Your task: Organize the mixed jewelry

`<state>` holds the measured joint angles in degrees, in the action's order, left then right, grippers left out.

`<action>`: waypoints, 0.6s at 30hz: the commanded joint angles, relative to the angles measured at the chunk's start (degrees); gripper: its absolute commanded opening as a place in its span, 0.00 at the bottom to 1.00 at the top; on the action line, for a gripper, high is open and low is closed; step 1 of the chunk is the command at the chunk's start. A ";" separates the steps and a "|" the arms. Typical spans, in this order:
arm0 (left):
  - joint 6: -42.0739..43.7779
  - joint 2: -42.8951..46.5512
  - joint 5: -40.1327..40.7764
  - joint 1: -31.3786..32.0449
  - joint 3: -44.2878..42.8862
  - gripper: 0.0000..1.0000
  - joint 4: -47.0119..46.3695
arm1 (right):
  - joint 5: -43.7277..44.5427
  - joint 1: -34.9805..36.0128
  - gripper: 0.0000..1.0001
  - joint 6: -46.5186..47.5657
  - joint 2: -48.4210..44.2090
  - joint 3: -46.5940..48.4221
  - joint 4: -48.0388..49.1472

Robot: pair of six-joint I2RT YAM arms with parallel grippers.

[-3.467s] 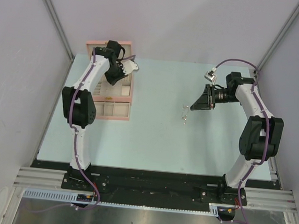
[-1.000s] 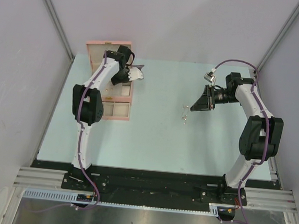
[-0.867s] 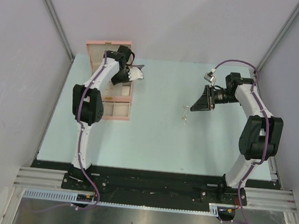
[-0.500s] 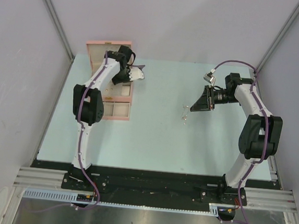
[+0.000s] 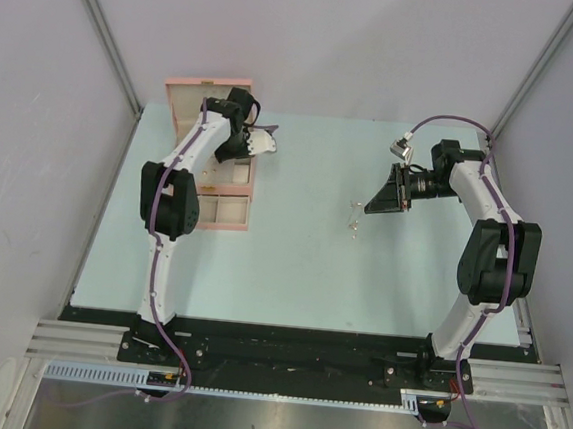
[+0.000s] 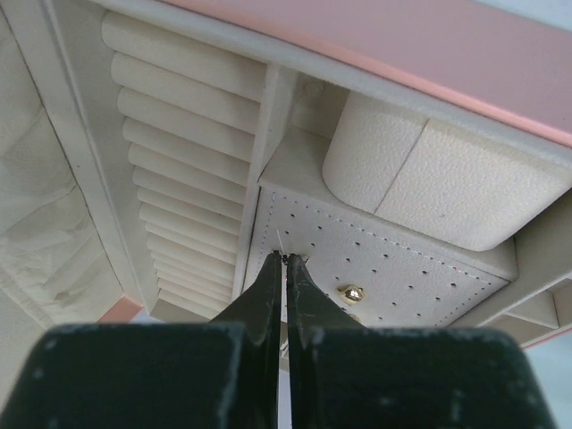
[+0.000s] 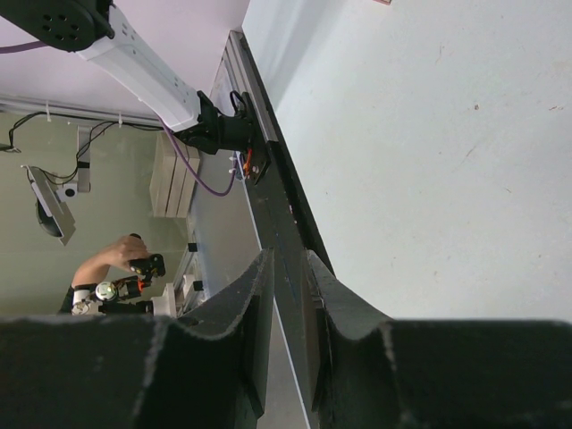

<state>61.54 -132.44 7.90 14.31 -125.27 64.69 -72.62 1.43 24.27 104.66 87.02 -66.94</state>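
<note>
The left gripper (image 6: pixel 284 259) is positioned over the cream perforated earring pad (image 6: pixel 402 268) inside the open pink jewellery box (image 6: pixel 429 45). Its jaws are pressed together on what appears to be a thin silvery pin (image 6: pixel 279 239). The pin's long axis is aligned with the fingers and aimed at the pad. A small gold stud (image 6: pixel 351 293) is seated just beside the tips. The loose silvery-white metallic pieces (image 5: pixel 353 218) lie on the pale blue table (image 5: pixel 291 275), just left of the right gripper (image 5: pixel 380 201). That gripper is narrowly parted and empty, and the right arm is judged the nearer. Open table surrounds the pieces.
</note>
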 commanded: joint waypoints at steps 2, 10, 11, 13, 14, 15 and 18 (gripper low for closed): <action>1.30 -0.89 -0.17 0.28 -1.99 0.01 0.09 | -0.33 0.15 0.23 1.13 0.02 0.08 0.58; 1.30 -0.89 0.10 0.28 -1.73 0.00 0.27 | -0.42 0.24 0.23 1.13 0.19 0.08 0.67; 1.39 -0.97 0.10 0.28 -1.73 0.00 0.27 | -0.42 0.15 0.24 1.22 0.10 0.08 0.67; 1.30 -0.80 0.01 0.28 -1.47 0.00 0.09 | -0.33 0.15 0.24 1.04 0.10 0.08 0.58; 1.30 -0.80 0.10 0.28 -1.38 0.00 0.18 | -0.33 0.24 0.23 1.04 0.10 0.08 0.58; 1.30 -0.80 0.10 0.28 -1.46 0.00 0.09 | -0.24 0.15 0.23 1.04 0.19 -0.01 0.58; 1.22 -0.62 -0.08 0.28 -1.29 0.00 0.00 | -0.24 0.24 0.23 1.04 0.28 0.08 0.67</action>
<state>61.56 -132.66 8.67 14.39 -125.27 64.82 -72.62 1.43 24.29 104.68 87.00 -66.94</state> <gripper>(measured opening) 0.010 0.236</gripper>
